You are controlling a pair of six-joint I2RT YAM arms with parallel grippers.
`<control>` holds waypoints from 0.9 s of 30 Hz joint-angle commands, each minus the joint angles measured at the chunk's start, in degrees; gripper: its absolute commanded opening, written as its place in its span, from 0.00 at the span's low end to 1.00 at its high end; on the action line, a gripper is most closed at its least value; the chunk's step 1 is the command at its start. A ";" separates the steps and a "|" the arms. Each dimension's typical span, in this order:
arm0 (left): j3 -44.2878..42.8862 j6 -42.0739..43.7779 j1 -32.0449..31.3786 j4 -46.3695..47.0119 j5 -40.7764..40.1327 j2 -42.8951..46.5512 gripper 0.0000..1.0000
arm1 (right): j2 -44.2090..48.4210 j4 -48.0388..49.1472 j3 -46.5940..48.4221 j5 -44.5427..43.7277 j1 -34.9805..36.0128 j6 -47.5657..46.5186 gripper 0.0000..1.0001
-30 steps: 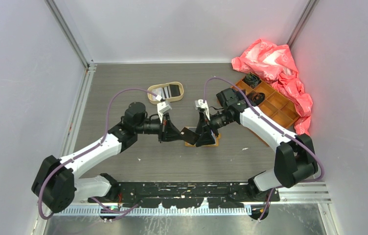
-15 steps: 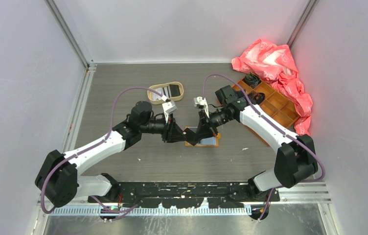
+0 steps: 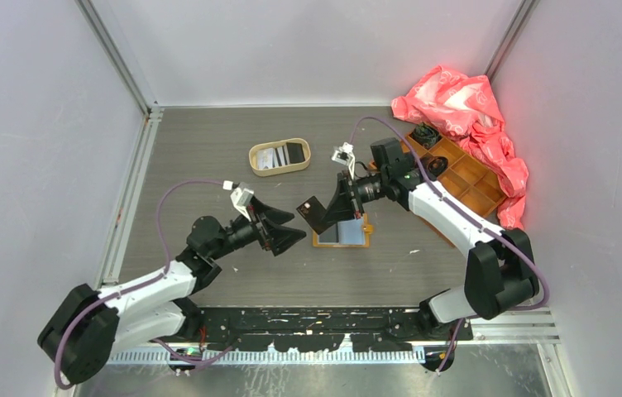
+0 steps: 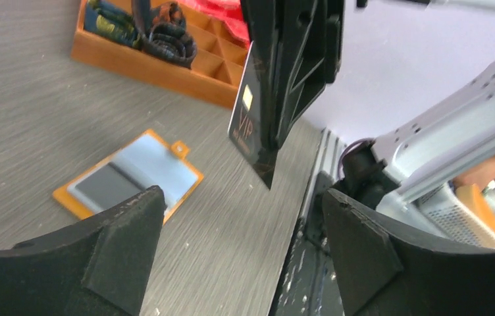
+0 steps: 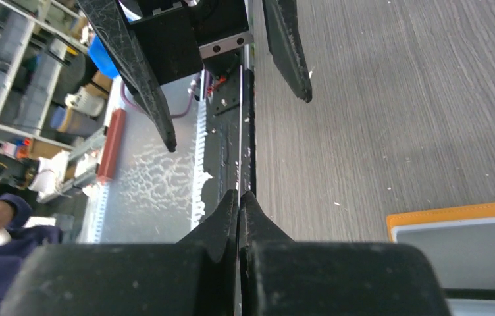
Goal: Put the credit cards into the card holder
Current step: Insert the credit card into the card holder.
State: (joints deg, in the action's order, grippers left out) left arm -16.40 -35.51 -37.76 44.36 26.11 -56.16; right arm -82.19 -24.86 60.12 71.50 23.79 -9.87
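left gripper (image 4: 239,201): jaws wide apart, empty | right gripper (image 4: 272,131): clamps black card (image 4: 250,125) marked VIP, hanging above bench (image 4: 34,118) | card holder (image 4: 64,195): open flat, pale card (image 4: 156,168) inside | orange box (image 4: 159,69) behind

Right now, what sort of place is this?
Probably a robot test booth inside a workshop or lab: plain pale walls box in a grey table with a left arm and right arm bolted at its edge, and storage shelves stand beyond.
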 commanded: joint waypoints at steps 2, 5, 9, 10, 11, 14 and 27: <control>0.26 -12.99 0.21 27.58 -4.02 -8.60 0.82 | 3.34 16.18 -1.58 3.38 0.02 16.86 0.01; -1.55 -16.06 0.18 34.33 -4.10 -15.00 0.72 | 3.27 16.16 -1.58 3.60 0.10 16.99 0.01; -4.97 -20.22 0.26 37.64 -2.69 -21.71 0.62 | 3.40 16.13 -1.67 3.84 0.20 16.77 0.01; -5.76 -20.82 0.31 37.63 -2.05 -22.47 0.61 | 3.48 16.04 -1.74 3.81 0.19 16.66 0.01; -6.45 -21.26 0.26 37.64 -1.73 -23.01 0.60 | 3.45 15.95 -1.76 3.79 0.20 16.45 0.01; -7.39 -21.69 0.32 37.64 -1.21 -22.94 0.58 | 3.18 14.55 -1.48 3.61 0.20 15.02 0.01; -7.65 -24.45 2.41 37.64 4.49 -22.28 0.33 | 3.21 11.05 -0.45 3.77 0.20 11.63 0.01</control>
State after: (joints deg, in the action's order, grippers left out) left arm -22.26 -58.30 -36.07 77.76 26.87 -78.59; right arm -81.14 -14.15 58.17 73.65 23.79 2.90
